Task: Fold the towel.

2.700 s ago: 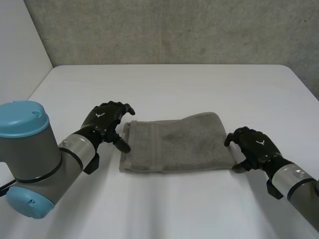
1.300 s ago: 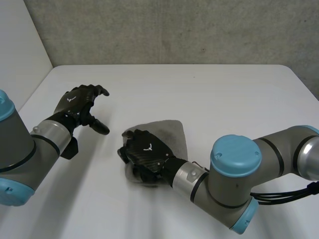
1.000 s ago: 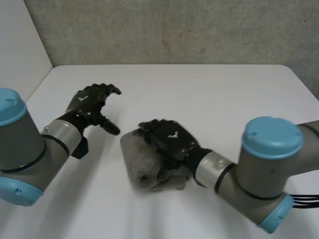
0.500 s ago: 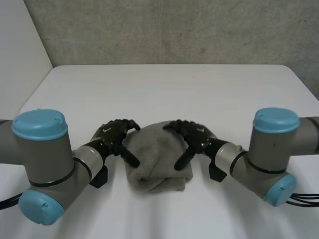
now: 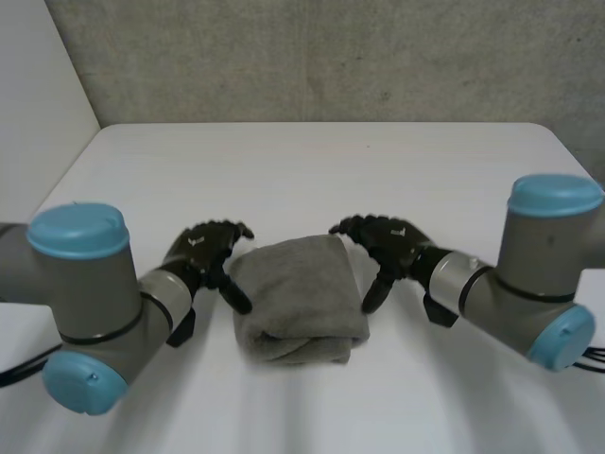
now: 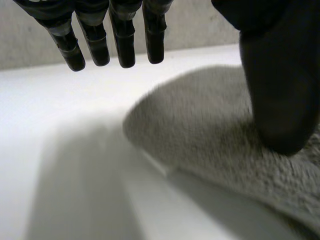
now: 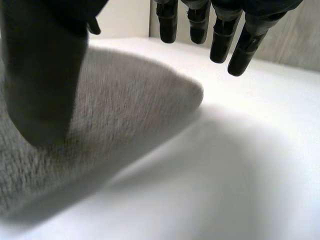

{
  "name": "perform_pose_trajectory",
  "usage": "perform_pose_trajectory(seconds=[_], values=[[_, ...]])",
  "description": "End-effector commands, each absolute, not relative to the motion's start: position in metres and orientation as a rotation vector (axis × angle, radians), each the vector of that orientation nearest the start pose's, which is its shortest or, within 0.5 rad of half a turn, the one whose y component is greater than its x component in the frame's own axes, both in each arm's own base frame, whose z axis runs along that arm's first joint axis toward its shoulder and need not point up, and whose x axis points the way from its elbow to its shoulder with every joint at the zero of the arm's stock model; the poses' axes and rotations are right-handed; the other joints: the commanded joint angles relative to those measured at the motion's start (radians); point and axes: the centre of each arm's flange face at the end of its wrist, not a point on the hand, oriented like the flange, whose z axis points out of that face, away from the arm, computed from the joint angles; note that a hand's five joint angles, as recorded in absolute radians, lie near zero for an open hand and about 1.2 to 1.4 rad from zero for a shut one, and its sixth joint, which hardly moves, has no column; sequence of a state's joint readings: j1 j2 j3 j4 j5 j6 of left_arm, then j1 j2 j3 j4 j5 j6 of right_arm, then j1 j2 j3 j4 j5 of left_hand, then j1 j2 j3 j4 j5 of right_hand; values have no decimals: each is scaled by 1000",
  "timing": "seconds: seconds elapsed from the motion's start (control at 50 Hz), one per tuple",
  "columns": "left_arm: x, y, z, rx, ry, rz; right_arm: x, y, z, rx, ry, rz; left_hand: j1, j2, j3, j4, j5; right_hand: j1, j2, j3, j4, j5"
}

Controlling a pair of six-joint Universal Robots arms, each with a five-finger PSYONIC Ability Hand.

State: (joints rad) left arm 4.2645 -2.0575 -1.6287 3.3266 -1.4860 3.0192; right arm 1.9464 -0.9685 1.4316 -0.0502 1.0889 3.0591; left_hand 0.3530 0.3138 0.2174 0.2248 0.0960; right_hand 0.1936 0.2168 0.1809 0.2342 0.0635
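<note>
Right hand (image 5: 397,242) farther out beside towel (image 5: 298,295)

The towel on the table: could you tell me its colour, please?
The towel is plain grey, clearest in the head view.

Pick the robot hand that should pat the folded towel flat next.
Left, narrowly. The left robot hand is open with its thumb at the left edge of the towel; the right robot hand, also open, seems slightly off the right edge.

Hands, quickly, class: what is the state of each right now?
Left hand: open, holding nothing, beside the towel.
Right hand: open, holding nothing, beside the towel.
</note>
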Motion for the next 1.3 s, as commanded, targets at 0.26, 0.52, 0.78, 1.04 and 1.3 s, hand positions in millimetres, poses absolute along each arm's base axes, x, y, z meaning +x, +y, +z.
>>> perform_pose_trajectory(seconds=[0.26, 0.52, 0.78, 1.04, 1.3], values=[[-260, -284, 301, 410, 2510, -2482, 246, -298, 303, -650, 1892, -1928, -175, -135, -43, -50, -92, -19, -42, -6, -60, -64], [-258, -283, 304, 415, 2540, -2423, 216, -319, 315, -527, 1950, -2049, -175, -135, -43, -50, -92, -19, -42, -6, -60, -64], [-254, -281, 309, 377, 2520, -2420, 212, -324, 310, -495, 1984, -2051, -175, -135, -43, -50, -92, -19, -42, -6, -60, -64], [-254, -280, 308, 370, 2525, -2416, 219, -317, 315, -478, 1921, -1977, -175, -135, -43, -50, -92, -19, -42, -6, -60, -64], [-254, -280, 306, 367, 2537, -2415, 292, -277, 223, -815, 1847, -1394, -175, -135, -43, -50, -92, -19, -42, -6, -60, -64]])
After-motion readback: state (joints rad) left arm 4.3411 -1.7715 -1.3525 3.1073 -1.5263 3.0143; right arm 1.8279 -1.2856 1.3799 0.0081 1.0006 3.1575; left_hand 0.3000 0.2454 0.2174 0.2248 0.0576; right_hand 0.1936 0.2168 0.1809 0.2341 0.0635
